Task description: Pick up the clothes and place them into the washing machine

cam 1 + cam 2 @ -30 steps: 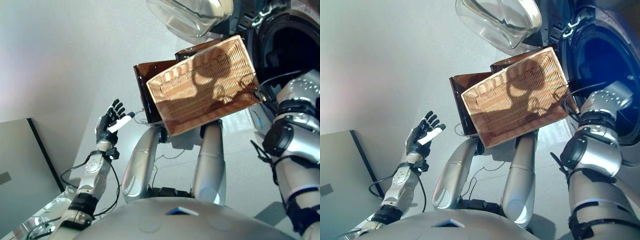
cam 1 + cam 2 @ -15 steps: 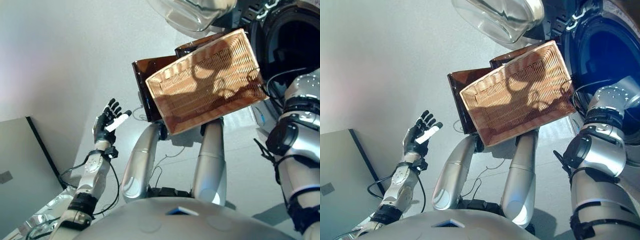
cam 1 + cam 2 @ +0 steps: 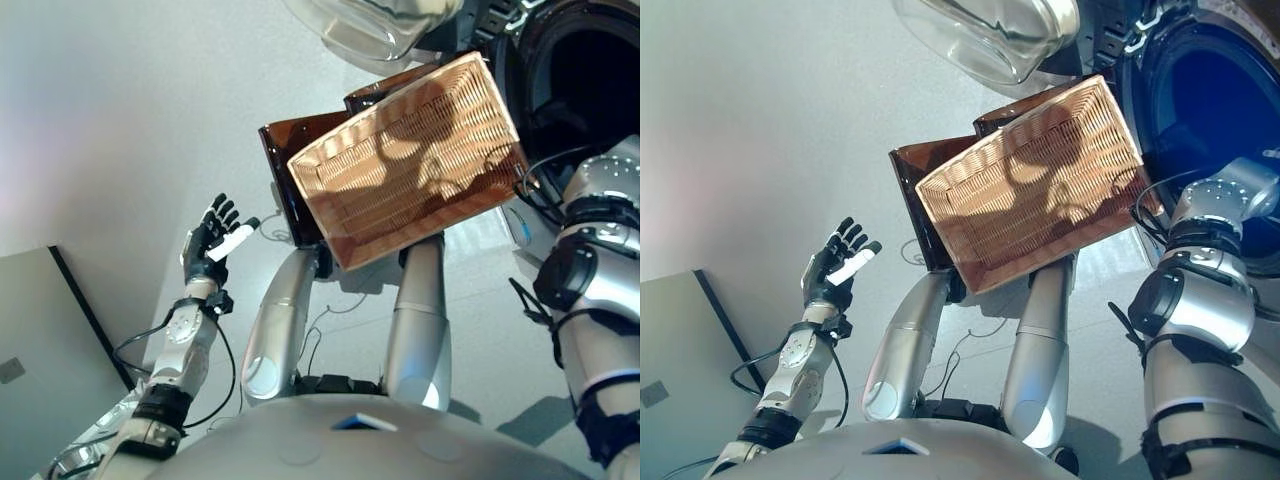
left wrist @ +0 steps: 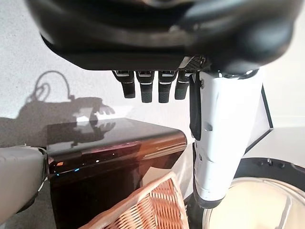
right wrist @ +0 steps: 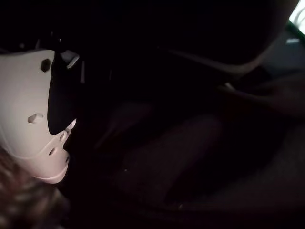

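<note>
The wicker basket (image 3: pixel 410 160) lies tilted on a brown stand (image 3: pixel 285 165) and holds no clothes. Beyond it at the upper right is the washing machine's dark drum (image 3: pixel 1210 100), with its glass door (image 3: pixel 370 30) swung open. My right arm (image 3: pixel 600 230) reaches into the drum, so the hand is hidden in the eye views. The right wrist view is almost black: only the white thumb cover of my right hand (image 5: pixel 28 114) and dim rounded folds (image 5: pixel 171 162) show. My left hand (image 3: pixel 210 240) is raised at the left, open and empty.
A grey panel (image 3: pixel 50 340) with a dark edge lies at the lower left. The pale floor (image 3: pixel 120 120) spreads left of the basket. The stand and basket sit close against the machine's front.
The whole picture has shifted a little. My left hand has drifted slightly left, still open. The right arm stays reaching into the drum.
</note>
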Available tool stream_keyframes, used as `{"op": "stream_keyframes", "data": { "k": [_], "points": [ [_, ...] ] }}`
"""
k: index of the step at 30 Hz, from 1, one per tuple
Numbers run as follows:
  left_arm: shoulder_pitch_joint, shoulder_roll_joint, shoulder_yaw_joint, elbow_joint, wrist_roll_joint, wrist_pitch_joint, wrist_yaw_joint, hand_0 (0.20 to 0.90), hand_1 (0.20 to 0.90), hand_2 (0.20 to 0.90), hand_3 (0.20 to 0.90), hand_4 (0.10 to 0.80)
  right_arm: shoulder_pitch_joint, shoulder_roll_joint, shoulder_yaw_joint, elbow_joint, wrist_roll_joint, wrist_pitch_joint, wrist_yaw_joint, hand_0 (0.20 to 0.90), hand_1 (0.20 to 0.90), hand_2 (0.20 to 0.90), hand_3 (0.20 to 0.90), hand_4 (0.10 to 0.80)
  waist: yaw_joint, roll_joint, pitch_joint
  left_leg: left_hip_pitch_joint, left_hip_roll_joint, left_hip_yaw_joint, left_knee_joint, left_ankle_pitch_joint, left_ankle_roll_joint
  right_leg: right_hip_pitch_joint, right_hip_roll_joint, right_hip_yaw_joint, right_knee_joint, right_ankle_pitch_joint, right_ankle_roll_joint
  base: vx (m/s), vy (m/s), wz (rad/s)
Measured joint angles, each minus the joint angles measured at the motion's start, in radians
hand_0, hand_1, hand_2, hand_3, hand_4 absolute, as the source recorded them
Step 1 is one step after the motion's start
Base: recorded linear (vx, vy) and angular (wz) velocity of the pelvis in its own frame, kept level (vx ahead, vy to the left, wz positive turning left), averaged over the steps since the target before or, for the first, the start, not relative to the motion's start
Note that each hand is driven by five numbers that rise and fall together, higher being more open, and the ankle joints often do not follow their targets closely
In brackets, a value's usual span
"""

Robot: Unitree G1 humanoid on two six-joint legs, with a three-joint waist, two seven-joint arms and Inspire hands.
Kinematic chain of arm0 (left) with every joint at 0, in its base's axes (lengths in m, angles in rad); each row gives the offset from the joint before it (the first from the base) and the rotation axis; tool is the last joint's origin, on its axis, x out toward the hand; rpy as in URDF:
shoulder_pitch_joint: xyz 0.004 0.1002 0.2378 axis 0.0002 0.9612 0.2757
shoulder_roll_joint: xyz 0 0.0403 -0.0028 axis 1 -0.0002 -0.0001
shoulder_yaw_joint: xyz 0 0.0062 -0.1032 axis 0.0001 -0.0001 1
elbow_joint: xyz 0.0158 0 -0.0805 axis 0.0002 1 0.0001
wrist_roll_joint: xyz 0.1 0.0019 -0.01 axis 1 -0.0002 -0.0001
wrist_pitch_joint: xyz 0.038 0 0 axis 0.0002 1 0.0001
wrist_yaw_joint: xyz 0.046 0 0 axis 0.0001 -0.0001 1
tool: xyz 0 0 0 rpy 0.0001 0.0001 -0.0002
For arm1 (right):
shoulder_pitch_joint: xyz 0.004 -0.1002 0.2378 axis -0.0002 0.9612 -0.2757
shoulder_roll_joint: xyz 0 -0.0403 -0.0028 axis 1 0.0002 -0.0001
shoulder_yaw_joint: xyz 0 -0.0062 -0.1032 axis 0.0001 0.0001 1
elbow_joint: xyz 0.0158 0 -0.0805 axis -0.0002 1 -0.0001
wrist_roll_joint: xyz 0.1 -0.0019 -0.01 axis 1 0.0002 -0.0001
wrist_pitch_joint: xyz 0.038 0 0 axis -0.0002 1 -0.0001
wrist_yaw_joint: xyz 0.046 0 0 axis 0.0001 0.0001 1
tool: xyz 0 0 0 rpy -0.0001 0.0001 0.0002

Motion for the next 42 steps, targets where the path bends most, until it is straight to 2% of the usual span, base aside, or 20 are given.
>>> {"op": "stream_keyframes", "data": {
  "k": [3,5,12,20,26,28,29,30,34,42],
  "points": [
    [0.001,0.007,0.001,-0.003,0.0,0.0,-0.006,0.9,0.9,0.9,0.9,0.8,-0.005,-0.05,0.049,0.078,-0.081,0.069,0.002,0.9,0.9,0.9,0.9,0.8,0.008,0.0,0.0,0.0,0.0,0.001,0.004,0.0,0.0,0.001,-0.001,0.001,0.002,0.002,0.003,0.0,0.0,0.0],
    [0.004,0.037,0.003,-0.003,0.0,-0.001,-0.015,0.9,0.9,0.9,0.9,0.8,-0.009,-0.117,0.164,0.139,-0.21,0.148,-0.003,0.9,0.9,0.9,0.9,0.8,0.014,0.0,-0.001,0.0,-0.002,0.001,0.01,-0.001,0.001,0.001,-0.001,0.002,0.007,0.003,0.005,0.0,0.0,0.0],
    [0.013,0.057,0.005,-0.006,0.003,-0.02,-0.02,0.9,0.9,0.9,0.9,0.8,-0.008,-0.123,0.203,0.076,-0.394,0.186,-0.008,0.9,0.9,0.9,0.9,0.8,0.003,0.0,-0.003,0.001,-0.001,0.003,0.012,-0.001,-0.001,0.001,0.001,0.004,0.008,0.004,0.005,0.0,0.0,0.0],
    [0.016,0.058,0.006,-0.005,0.01,-0.044,-0.024,0.9,0.9,0.9,0.9,0.8,0.017,-0.182,0.419,0.077,-0.825,0.343,-0.031,0.9,0.9,0.9,0.9,0.8,0.004,0.001,-0.003,0.0,0.0,0.003,0.022,-0.003,0.0,0.002,0.002,0.003,0.012,0.007,0.01,0.0,0.0,0.0],
    [0.017,0.059,0.006,-0.005,0.023,-0.046,-0.036,0.9,0.9,0.9,0.9,0.8,0.019,-0.195,0.434,0.074,-1.008,0.395,-0.079,0.9,0.9,0.9,0.9,0.8,0.004,0.001,-0.003,0.0,0.0,0.003,0.025,-0.005,-0.004,0.004,0.002,0.004,0.011,0.007,0.009,0.0,0.0,0.0],
    [0.017,0.059,0.006,-0.005,0.023,-0.052,-0.036,0.9,0.9,0.9,0.9,0.8,0.02,-0.205,0.485,0.077,-1.09,0.433,-0.09,0.9,0.9,0.9,0.9,0.8,0.002,0.001,-0.003,0.0,0.001,0.003,0.025,-0.005,-0.004,0.004,0.002,0.004,0.01,0.008,0.01,0.0,0.0,0.0],
    [0.014,0.059,0.005,-0.005,0.023,-0.058,-0.041,0.9,0.9,0.9,0.9,0.8,0.01,-0.224,0.577,0.123,-1.162,0.458,-0.087,0.9,0.9,0.9,0.9,0.8,0.005,0.0,-0.005,-0.001,0.0,0.003,0.025,-0.005,-0.004,0.004,0.002,0.004,0.011,0.008,0.01,0.0,0.0,0.0],
    [0.014,0.059,0.005,-0.007,0.023,-0.06,-0.043,0.9,0.9,0.9,0.9,0.8,0.009,-0.232,0.613,0.138,-1.187,0.468,-0.081,0.9,0.9,0.9,0.9,0.8,0.007,0.0,-0.007,-0.001,0.0,0.002,0.025,-0.005,-0.003,0.004,0.002,0.003,0.011,0.008,0.01,0.0,0.0,0.0],
    [0.015,0.059,0.006,-0.008,0.023,-0.064,-0.042,0.9,0.9,0.9,0.9,0.8,0.01,-0.233,0.617,0.14,-1.219,0.485,-0.066,0.9,0.9,0.9,0.9,0.8,0.007,0.0,-0.011,-0.001,0.001,0.003,0.025,-0.006,-0.004,0.004,0.002,0.004,0.009,0.008,0.01,0.0,0.0,0.0],
    [0.015,0.058,0.012,-0.007,0.024,-0.064,-0.042,0.9,0.9,0.9,0.9,0.8,0.126,-0.229,0.61,-0.056,-1.317,0.494,-0.067,0.9,0.9,0.9,0.9,0.8,0.004,0.0,-0.011,0.006,0.015,0.006,0.019,-0.007,0.003,0.018,0.016,0.004,-0.019,0.02,0.015,0.008,0.0,-0.05]
  ]
}}
